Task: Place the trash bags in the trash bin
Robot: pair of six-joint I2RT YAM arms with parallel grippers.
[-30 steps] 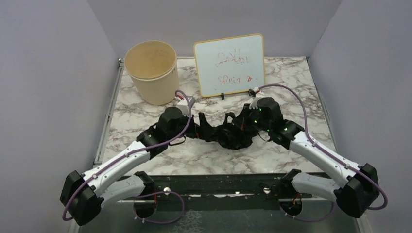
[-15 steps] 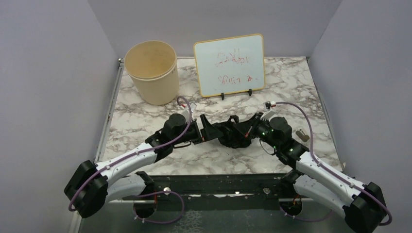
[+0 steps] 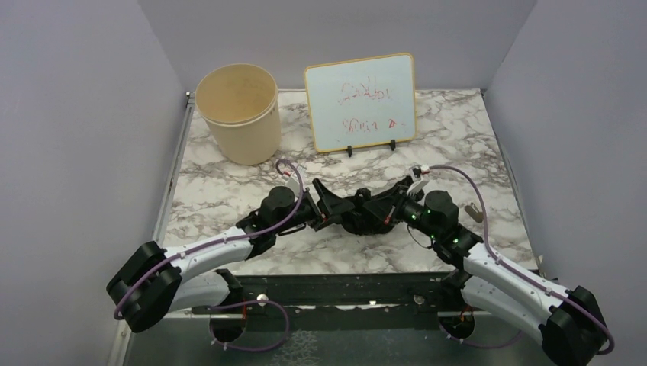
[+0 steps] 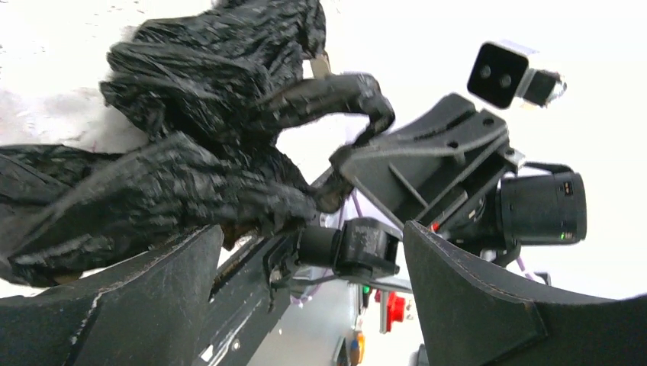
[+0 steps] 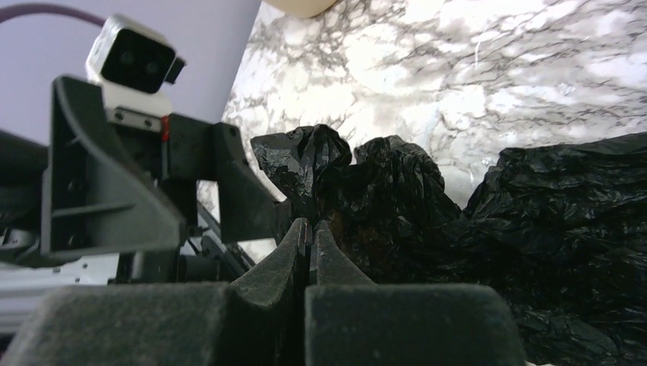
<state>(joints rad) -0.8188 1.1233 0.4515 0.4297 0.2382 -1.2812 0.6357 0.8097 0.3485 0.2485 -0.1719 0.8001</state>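
The trash bag [image 3: 357,215] is a crumpled black bundle held up above the marble between my two wrists. It also shows in the left wrist view [image 4: 191,114] and the right wrist view [image 5: 534,229]. My right gripper [image 3: 379,210] is shut, its tips [image 5: 309,226] pinching a fold of the bag. My left gripper [image 3: 323,203] is wide open, [image 4: 305,252] with the bag just beyond its fingers. The cream trash bin [image 3: 238,114] stands upright and empty at the far left, well away from both grippers.
A whiteboard [image 3: 360,101] with red writing stands beside the bin at the back. A small grey object [image 3: 473,210] lies on the marble table [image 3: 458,137] to the right of the right wrist. Purple walls close in both sides.
The right arm has drawn back toward the near right while staying on the bag. The left gripper has moved right, up against the bundle.
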